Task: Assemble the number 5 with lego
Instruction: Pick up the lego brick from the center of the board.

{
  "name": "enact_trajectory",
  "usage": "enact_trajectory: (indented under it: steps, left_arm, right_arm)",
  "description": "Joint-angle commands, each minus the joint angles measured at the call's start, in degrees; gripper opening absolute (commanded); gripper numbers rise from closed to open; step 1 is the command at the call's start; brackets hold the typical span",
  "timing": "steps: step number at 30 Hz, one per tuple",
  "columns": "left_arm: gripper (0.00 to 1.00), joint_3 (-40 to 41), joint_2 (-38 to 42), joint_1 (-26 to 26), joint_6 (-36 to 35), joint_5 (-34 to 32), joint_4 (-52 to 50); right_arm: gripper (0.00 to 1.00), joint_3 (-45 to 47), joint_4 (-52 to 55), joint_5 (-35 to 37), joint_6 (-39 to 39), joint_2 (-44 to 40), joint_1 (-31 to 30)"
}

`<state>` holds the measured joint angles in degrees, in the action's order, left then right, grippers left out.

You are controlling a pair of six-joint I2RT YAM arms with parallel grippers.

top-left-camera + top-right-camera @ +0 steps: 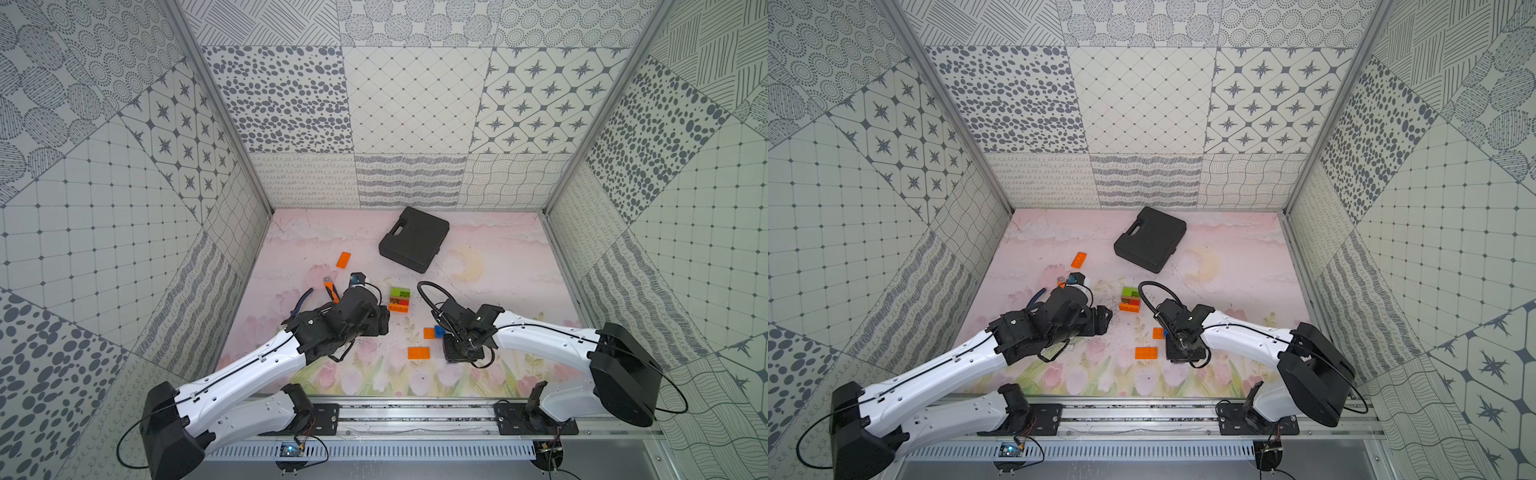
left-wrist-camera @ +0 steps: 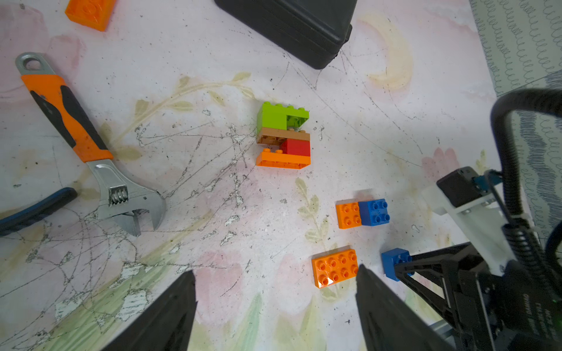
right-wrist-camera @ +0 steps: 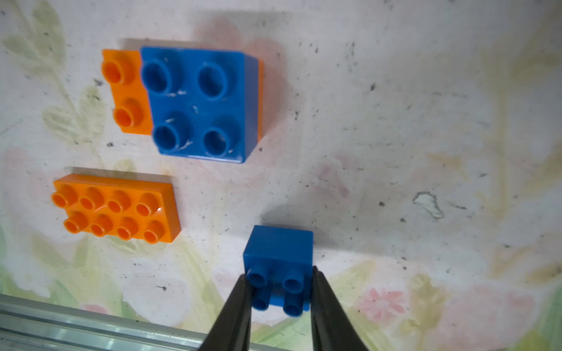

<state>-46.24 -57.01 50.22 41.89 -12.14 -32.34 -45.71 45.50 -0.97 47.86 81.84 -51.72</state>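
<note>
I have the right gripper [image 3: 279, 273] closed on the small blue brick [image 3: 278, 243]. It grips only with the very fingertips, across the studded end, at about 5 o'clock from the part-built figure [image 2: 284, 136] of green, brown, red and orange bricks lying on its side mid-mat. I cannot tell whether the brick is clear of the mat. That shallow hold is my main worry, because the brick could swivel or pop out on the lift. The figure lies loose too, so pressing a brick on would probably shove it away unless it is braced. My left gripper [image 2: 273, 279] hangs wide open and empty at its 7 o'clock, and bringing both arms in risks a knock. The blue-on-orange pair [image 3: 197, 103] and the long orange brick [image 3: 117, 209] lie near the right gripper and could get clipped. The only container is the black case [image 1: 413, 239], at about 12 o'clock from the figure. It is closed, so I cannot see inside, and no lego sits on it.
</note>
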Motion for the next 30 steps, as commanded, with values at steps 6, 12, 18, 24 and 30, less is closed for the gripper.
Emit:
enact_trajectory:
  steps: [6, 12, 18, 24, 30]
  left_arm:
    - [0.86, 0.27, 0.08, 0.08, -0.06, -0.96, 0.17]
    - [0.87, 0.29, -0.29, 0.06, 0.01, -0.58, 0.42]
    - [0.87, 0.45, -0.36, 0.07, 0.18, -0.42, 0.51]
    - [0.88, 0.4, -0.25, 0.08, -0.16, -1.13, 0.26]
    - [0.9, 0.38, -0.37, 0.0, -0.61, -1.96, -0.03]
  right_arm:
    - [0.42, -0.92, -0.65, 1.5, 0.92, 1.44, -0.3]
    - [0.49, -1.56, -0.22, 1.81, 0.45, 0.44, -0.43]
    - [0.45, -1.28, -1.13, 1.87, 0.58, 2.21, -0.69]
    - [0.29, -1.87, -0.62, 2.82, 0.54, 2.98, -0.84]
    - [0.28, -1.79, 0.43, 3.72, 0.92, 1.97, -0.98]
